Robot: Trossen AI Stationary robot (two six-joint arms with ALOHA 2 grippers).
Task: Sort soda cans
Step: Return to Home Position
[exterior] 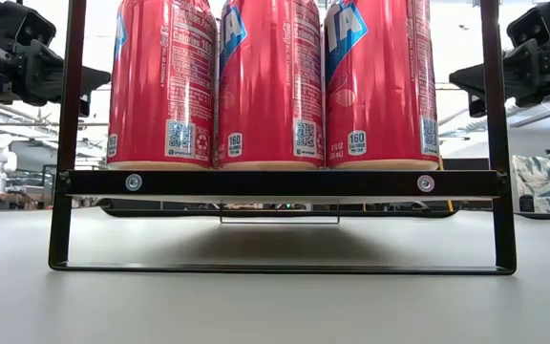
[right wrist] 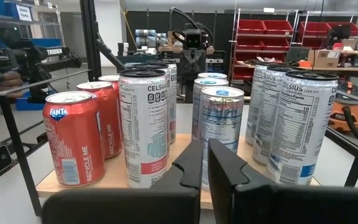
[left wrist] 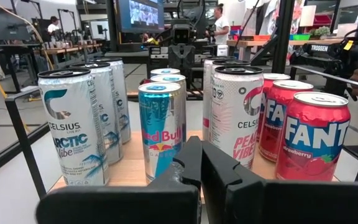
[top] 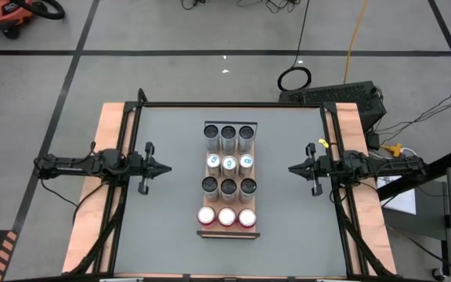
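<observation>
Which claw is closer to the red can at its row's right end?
Right. The right claw hangs off the rack's right side, near that Fanta can; the left claw hangs off the opposite side.

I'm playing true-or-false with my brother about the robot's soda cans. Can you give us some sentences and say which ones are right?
1. The cans stand on the shelf in four rows of three. True.
2. The red cans fill one of the two middle rows. False: they make up an end row, the one closest to the low camera.
3. The left gripper is holding a blue can. False: it is shut on nothing and hangs beside the shelf, apart from every can.
4. The blue cans sit between two rows of silver-grey cans. True.
5. The right gripper hangs on the shelf's other side, holding nothing. True.
</observation>
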